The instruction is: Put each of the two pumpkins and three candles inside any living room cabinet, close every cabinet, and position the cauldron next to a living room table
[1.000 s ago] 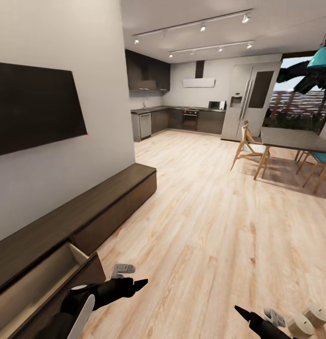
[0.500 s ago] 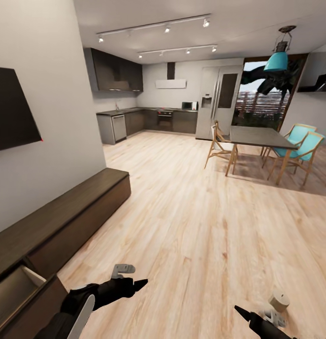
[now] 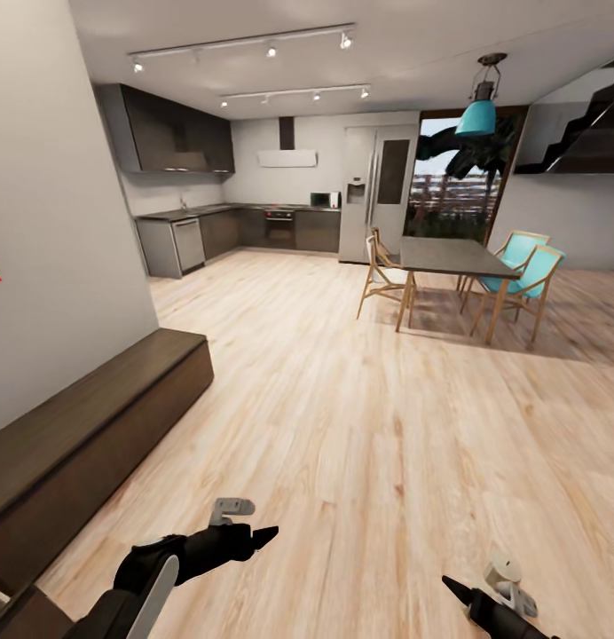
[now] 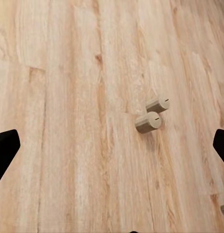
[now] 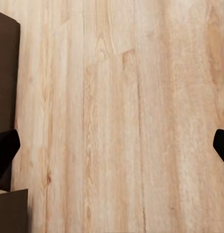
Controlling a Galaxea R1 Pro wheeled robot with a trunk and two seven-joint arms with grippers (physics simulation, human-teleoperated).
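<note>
Candles (image 4: 153,114) (two, on floor) lie below left tool (image 4: 112,145), fingers spread; right tool (image 5: 112,145) likewise spread.

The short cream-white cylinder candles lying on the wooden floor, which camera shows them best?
The left wrist view: two short cream-white cylinder candles lie side by side on the pale wooden floor, unobstructed, wick marks visible. The head and right wrist views give no clear look at them.
</note>
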